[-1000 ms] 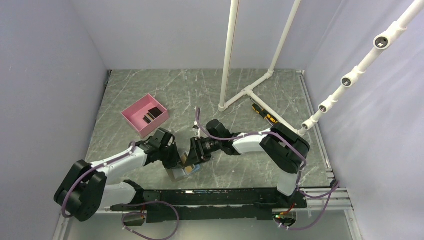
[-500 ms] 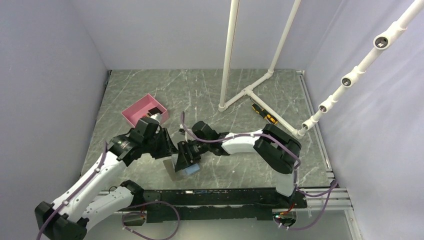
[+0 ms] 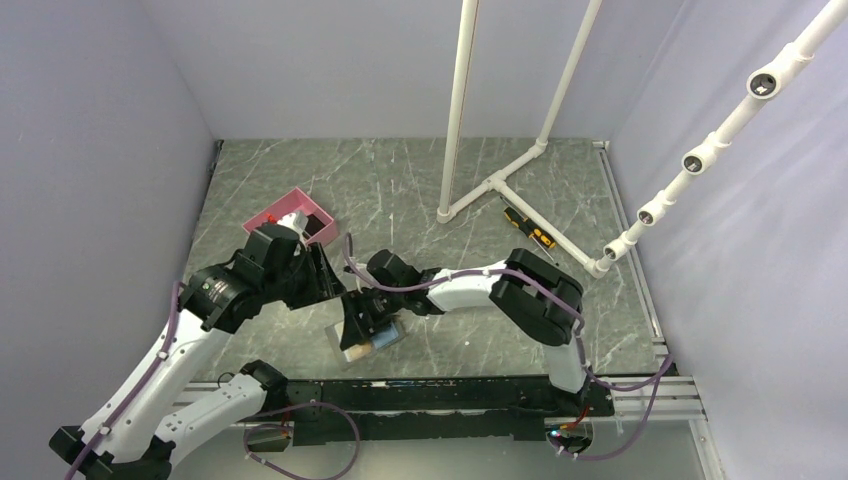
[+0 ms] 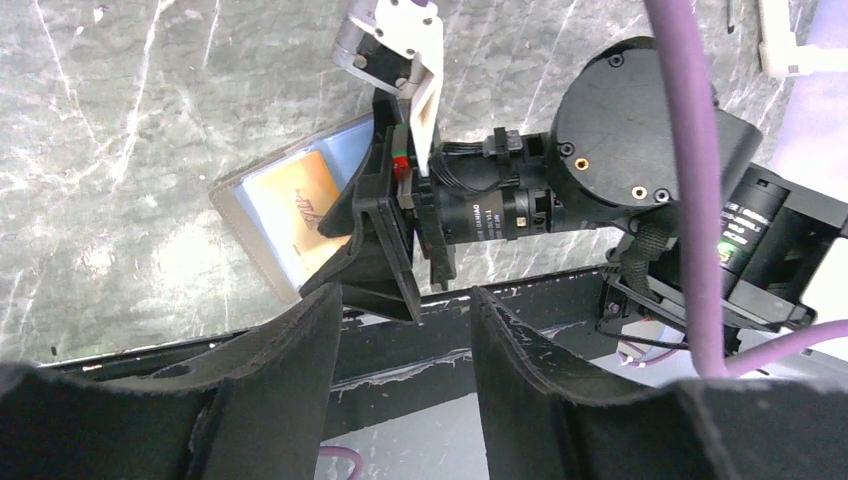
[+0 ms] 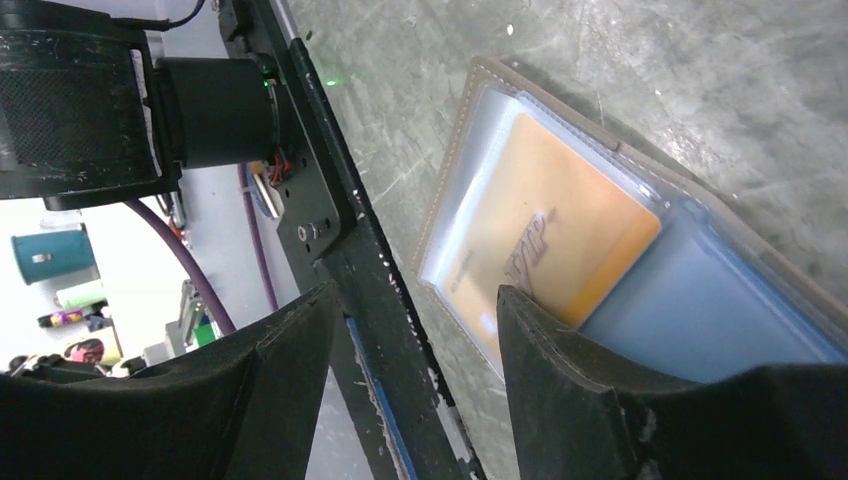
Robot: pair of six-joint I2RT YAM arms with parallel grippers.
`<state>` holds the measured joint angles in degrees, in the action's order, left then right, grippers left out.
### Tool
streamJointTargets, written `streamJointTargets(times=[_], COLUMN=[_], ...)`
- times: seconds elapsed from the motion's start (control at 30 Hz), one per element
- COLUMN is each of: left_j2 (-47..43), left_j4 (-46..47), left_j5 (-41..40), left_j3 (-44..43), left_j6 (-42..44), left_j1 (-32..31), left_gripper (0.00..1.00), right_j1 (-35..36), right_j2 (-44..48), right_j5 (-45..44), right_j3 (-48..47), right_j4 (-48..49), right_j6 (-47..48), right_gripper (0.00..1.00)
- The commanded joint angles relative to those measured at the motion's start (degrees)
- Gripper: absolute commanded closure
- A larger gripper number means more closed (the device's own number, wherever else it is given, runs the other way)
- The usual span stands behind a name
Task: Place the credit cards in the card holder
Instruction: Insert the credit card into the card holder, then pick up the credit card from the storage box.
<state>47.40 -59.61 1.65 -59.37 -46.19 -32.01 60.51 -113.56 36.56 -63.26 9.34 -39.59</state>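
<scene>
The card holder (image 5: 700,300) lies open on the tabletop (image 3: 420,180) close to its near edge, the orange card (image 5: 545,240) in its clear pocket. My right jaws hang open just above it, holding nothing; my left jaws, open and empty too, are raised near my right wrist. As I judge it, a low right finger could snag the flap on leaving and drag the holder off the edge or work the card loose, and my wrists are close enough to collide
</scene>
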Motion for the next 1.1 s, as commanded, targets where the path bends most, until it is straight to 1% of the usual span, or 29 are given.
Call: streamJointTargets(times=[0.0, 0.13, 0.3, 0.63, 0.7, 0.77, 0.9, 0.97, 1.07], left_j2=[-0.84, -0.75, 0.34, 2.92, 3.48, 4.38, 7.73, 9.95, 14.24], left_j4=[1.29, 2.03, 2.60, 2.76, 2.60, 2.03, 0.73, 0.16, 0.23], left_j5=[0.76, 1.20, 1.00, -0.34, -0.69, -0.98, 0.21, 0.58, -0.25], left_j3=[0.68, 1.23, 1.28, 0.31, -0.05, -0.48, -2.62, -4.86, -9.31], left_j6=[-0.26, -0.10, 0.38, 1.92, 2.49, 3.46, 7.71, 9.95, 13.30], left_j1=[-0.07, -0.07, -0.04, 0.47, 1.04, 2.67, 9.95, 13.97, 20.12], left_gripper=[0.44, 0.44, 0.43, 0.36, 0.32, 0.27, 0.18, 0.14, 0.09], right_j1=[-0.22, -0.26, -0.22, -0.22, -0.22, -0.33, -1.45, -3.85, -10.38], right_j2=[5.53, 8.35, 9.32, 10.73, 11.91, 14.33, 20.43, 23.58, 28.39], right_j5=[-3.85, -6.79, -8.30, -10.52, -11.69, -14.36, -24.16, -28.26, -28.94], right_j3=[0.59, 0.41, -0.77, -2.07, -2.12, -2.39, -3.44, -2.86, -0.43], right_j4=[-4.82, -8.87, -12.10, -15.68, -17.09, -20.10, -28.65, -32.05, -33.65], right_j6=[4.35, 7.07, 8.75, 10.81, 11.42, 12.64, 15.79, 16.95, 18.14], right_gripper=[0.38, 0.38, 0.38, 0.38, 0.38, 0.38, 0.37, 0.36, 0.35])
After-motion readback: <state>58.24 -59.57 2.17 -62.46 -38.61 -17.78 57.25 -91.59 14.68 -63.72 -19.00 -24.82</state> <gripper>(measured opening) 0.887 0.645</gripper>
